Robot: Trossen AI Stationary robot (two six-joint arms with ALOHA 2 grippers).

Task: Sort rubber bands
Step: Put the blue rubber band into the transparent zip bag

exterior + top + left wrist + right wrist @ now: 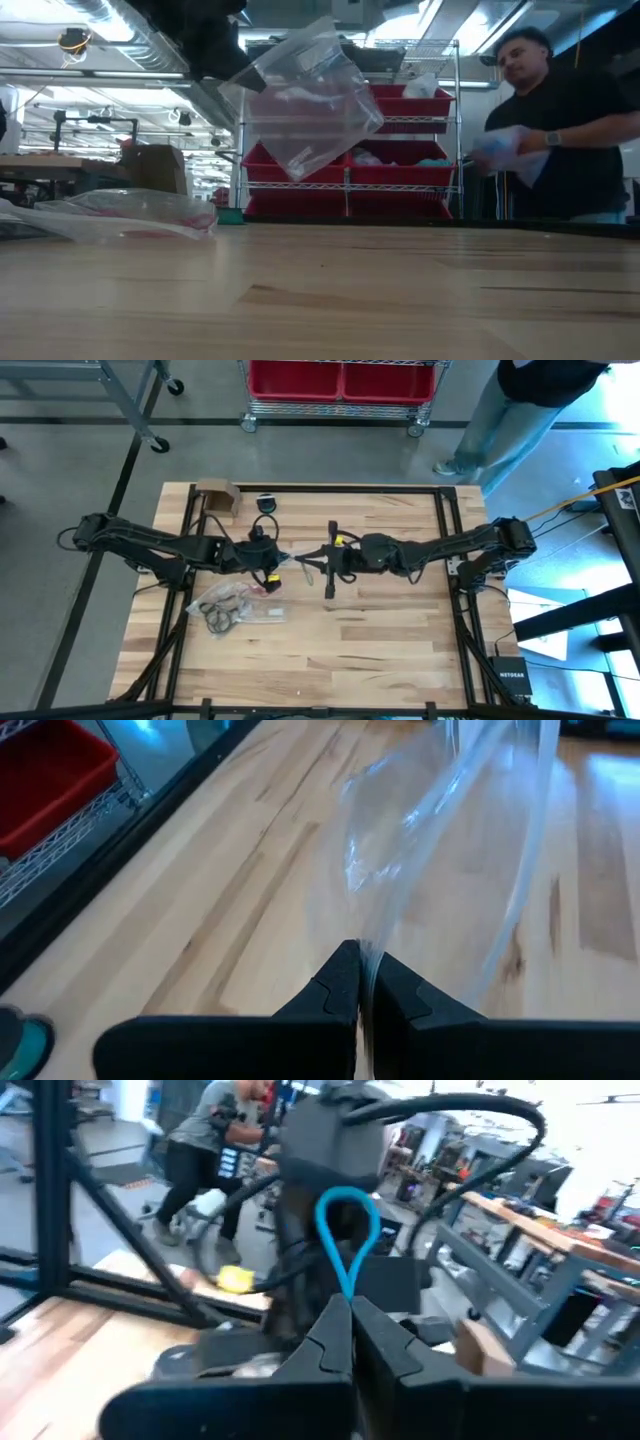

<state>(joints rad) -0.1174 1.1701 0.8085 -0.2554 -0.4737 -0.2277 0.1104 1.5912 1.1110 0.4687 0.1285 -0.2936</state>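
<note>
Now | left hand: pinches one clear bag | right hand: pinches one teal rubber band

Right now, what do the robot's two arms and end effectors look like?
Both arms are dark and jointed, with black cables looping alongside and small yellow tags near the wrists. The left end effector and right end effector each have two matte black, wedge-shaped fingers.
</note>
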